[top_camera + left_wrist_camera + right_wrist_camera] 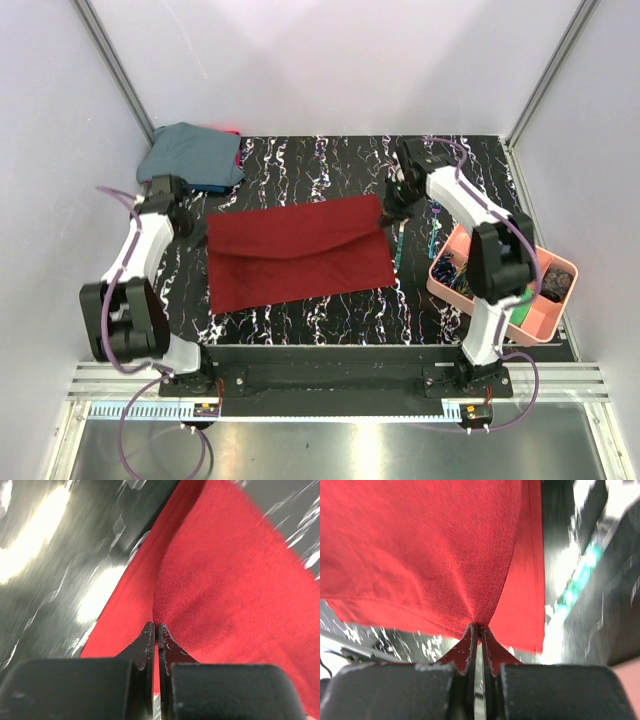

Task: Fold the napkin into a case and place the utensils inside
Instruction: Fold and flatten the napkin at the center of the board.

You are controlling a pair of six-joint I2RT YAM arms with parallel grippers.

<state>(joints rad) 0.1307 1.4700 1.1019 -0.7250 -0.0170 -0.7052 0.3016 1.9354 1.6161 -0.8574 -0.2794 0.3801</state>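
— Where does the napkin lie?

— Mid-bench, flat on the black marbled top. Its long axis runs left to right, the right end sitting a little farther from the arm bases than the left.

— And the jaws?

— Both pairs are clenched on it. The left jaws pinch a fold of red cloth at the left corner of the upper layer's near edge; the left wrist view shows the fabric drawn into a crease right at their tips. The right jaws pinch the right corner of that edge the same way, cloth fanning out from the tips.

— One layer or two?

— Two. The upper layer's edge sags in a shallow V between the two grips, lowest near the middle. The lower layer spreads toward the near edge.

— Any utensil in sight?

— A teal utensil lies just beside the napkin's right edge, its long axis running near to far. In the right wrist view it is only a teal blur.

— What else?

— A pink tray at the near right, and a blue-grey cloth at the far left, apart from the napkin.
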